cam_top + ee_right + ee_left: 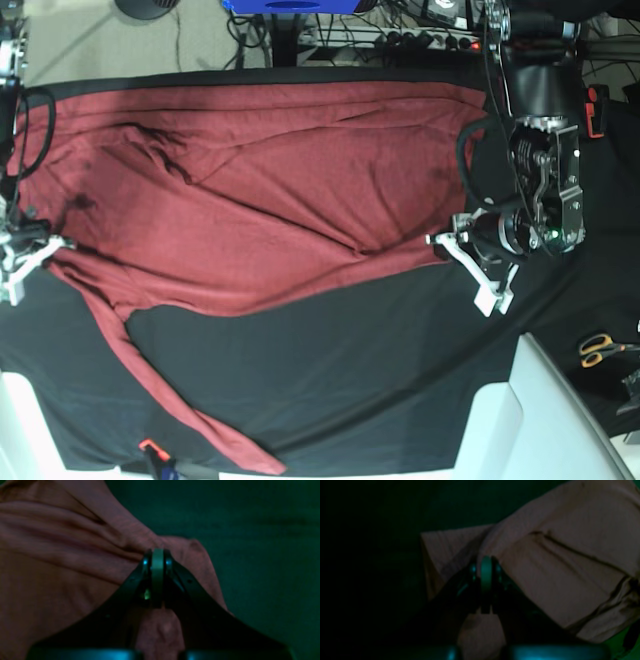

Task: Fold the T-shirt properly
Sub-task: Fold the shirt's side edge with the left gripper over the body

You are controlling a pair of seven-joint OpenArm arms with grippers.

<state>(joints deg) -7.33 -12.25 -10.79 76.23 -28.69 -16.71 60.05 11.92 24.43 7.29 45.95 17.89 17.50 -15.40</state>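
Observation:
The dark-red T-shirt [260, 190] lies spread wide over the black table cloth [330, 370], with one long sleeve [190, 410] trailing toward the near edge. My left gripper [438, 240] is at the shirt's right-hand edge in the base view, shut on a pinch of cloth. The left wrist view shows the same left gripper [486, 561] with its jaws together and T-shirt [565, 562] fabric bunched around the tips. My right gripper [57, 243] holds the opposite edge. Up close, the right gripper [157, 553] is shut on a gathered fold of the T-shirt [62, 555].
Orange-handled scissors [600, 348] lie at the table's right edge. A white panel [545, 420] fills the lower right corner. Cables and a blue object [290, 5] sit beyond the far edge. A small orange item [148, 447] lies at the near edge.

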